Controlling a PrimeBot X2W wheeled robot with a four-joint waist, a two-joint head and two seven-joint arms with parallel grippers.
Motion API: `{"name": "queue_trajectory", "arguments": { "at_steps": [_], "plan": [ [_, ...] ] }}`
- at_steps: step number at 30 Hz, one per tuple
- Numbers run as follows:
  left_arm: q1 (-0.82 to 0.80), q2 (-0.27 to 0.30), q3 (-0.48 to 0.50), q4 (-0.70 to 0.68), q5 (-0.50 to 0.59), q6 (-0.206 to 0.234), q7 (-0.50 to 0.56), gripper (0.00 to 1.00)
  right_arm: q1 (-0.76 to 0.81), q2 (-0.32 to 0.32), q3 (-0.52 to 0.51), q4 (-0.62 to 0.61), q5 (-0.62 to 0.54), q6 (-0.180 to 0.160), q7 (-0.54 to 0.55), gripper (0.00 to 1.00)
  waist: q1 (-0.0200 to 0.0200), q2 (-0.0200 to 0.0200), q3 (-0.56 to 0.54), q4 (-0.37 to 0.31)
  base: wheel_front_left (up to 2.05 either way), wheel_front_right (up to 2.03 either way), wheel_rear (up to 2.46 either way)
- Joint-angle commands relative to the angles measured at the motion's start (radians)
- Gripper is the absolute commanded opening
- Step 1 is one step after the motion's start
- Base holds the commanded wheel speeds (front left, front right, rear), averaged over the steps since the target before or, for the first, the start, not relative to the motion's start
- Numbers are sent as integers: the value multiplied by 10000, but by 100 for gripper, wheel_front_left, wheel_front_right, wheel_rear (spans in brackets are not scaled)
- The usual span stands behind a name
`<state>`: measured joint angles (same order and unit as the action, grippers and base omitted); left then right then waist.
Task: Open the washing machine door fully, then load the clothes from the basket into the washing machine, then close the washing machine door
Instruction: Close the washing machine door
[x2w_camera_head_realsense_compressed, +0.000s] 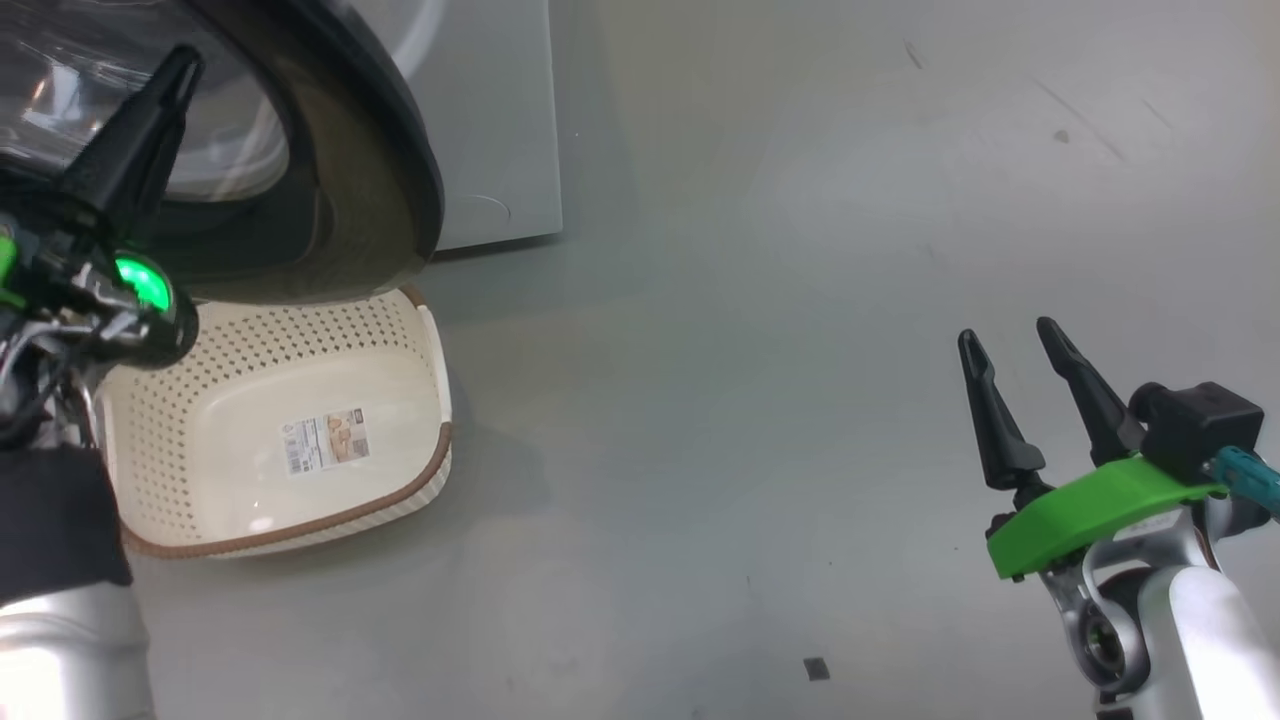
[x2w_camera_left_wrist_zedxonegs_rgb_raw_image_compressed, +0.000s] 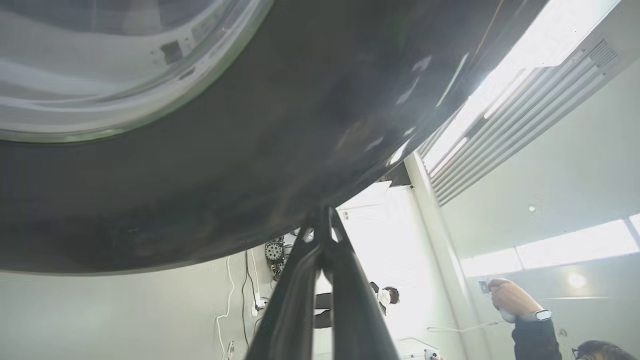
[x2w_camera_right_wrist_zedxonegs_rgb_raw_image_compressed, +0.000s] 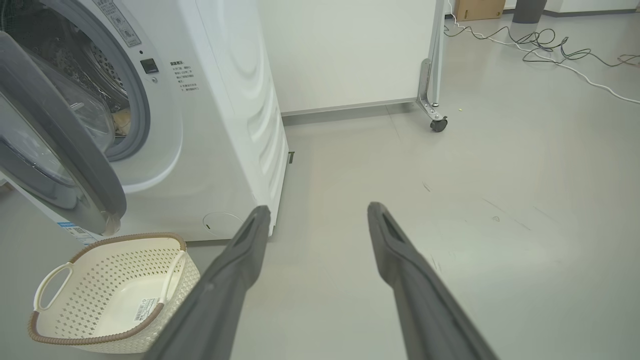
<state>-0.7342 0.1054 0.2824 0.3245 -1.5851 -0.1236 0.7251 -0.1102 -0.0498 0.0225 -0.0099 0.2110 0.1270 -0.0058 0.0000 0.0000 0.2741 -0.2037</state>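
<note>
From the head view, my left gripper (x2w_camera_head_realsense_compressed: 180, 70) sits at 10 o'clock, its two dark fingers pressed together with nothing between them, pointing up across the washing machine door (x2w_camera_head_realsense_compressed: 370, 150). The door's glossy black rim curves down from 11 o'clock. The basket (x2w_camera_head_realsense_compressed: 300, 530) lies on the floor just under that rim, toward 8 o'clock, its label sticker (x2w_camera_head_realsense_compressed: 325, 440) showing on the bare bottom. My right gripper (x2w_camera_head_realsense_compressed: 1008, 335) is at 4 o'clock, fingers spread, holding nothing, well apart from the basket.

In the left wrist view, the closed fingertips (x2w_camera_left_wrist_zedxonegs_rgb_raw_image_compressed: 322, 225) come up against the door's black rim (x2w_camera_left_wrist_zedxonegs_rgb_raw_image_compressed: 250, 150). I cannot tell whether they press on it. The glass bowl (x2w_camera_left_wrist_zedxonegs_rgb_raw_image_compressed: 75, 75) fills the 10 o'clock corner. A person's hand (x2w_camera_left_wrist_zedxonegs_rgb_raw_image_compressed: 510, 300) shows at 4 o'clock.

In the right wrist view, the right gripper (x2w_camera_right_wrist_zedxonegs_rgb_raw_image_compressed: 317, 210) stands open over bare floor. The washing machine (x2w_camera_right_wrist_zedxonegs_rgb_raw_image_compressed: 225, 125) is at 10 o'clock, the door (x2w_camera_right_wrist_zedxonegs_rgb_raw_image_compressed: 75, 165) swung partly out from the drum (x2w_camera_right_wrist_zedxonegs_rgb_raw_image_compressed: 90, 60). A pale yellow patch (x2w_camera_right_wrist_zedxonegs_rgb_raw_image_compressed: 121, 120) shows low in the drum mouth; I cannot tell if it is the clothes. The basket (x2w_camera_right_wrist_zedxonegs_rgb_raw_image_compressed: 125, 239) rests at 8 o'clock, just below the door's lower edge.
</note>
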Motion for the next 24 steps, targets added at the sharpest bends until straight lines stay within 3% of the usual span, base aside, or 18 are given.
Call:
{"name": "queue_trajectory", "arguments": {
  "at_steps": [1, 7, 10, 13, 19, 24],
  "plan": [
    [163, 349, 153, -601, 237, -71, 28, 0, -335, -5, 96, -298, -48, 37, -125, 100, 0, 0, -84, 118, 0, 0, 0],
    [1530, 528, -556, -2305, 1744, -71, -872, 0, -346, -5, -41, -258, -137, 37, -136, 100, 0, 0, -398, 432, 0, 0, 0],
    [2272, 804, -1303, -3052, 2718, -71, -1712, 99, -306, -5, -142, -248, -200, 37, -123, 100, 0, 0, -575, 613, 0, 0, 0],
    [2965, 1187, -2008, -3350, 3944, -71, -3120, 100, -236, -5, -224, -252, -240, 37, -102, 100, 0, 0, -789, 774, 0, 0, 0],
    [3884, 1621, -2848, -2677, 6692, -27, -5880, 100, 53, -5, -479, -315, -294, 37, -13, 100, 0, 0, -1227, 1131, 0, 0, 0],
    [4420, 1690, -3207, -2340, 8905, 811, -7441, 100, 337, -5, -656, -456, -347, 37, 93, 100, 0, 0, -1515, 1366, 0, 0, 0]
  ]
}}
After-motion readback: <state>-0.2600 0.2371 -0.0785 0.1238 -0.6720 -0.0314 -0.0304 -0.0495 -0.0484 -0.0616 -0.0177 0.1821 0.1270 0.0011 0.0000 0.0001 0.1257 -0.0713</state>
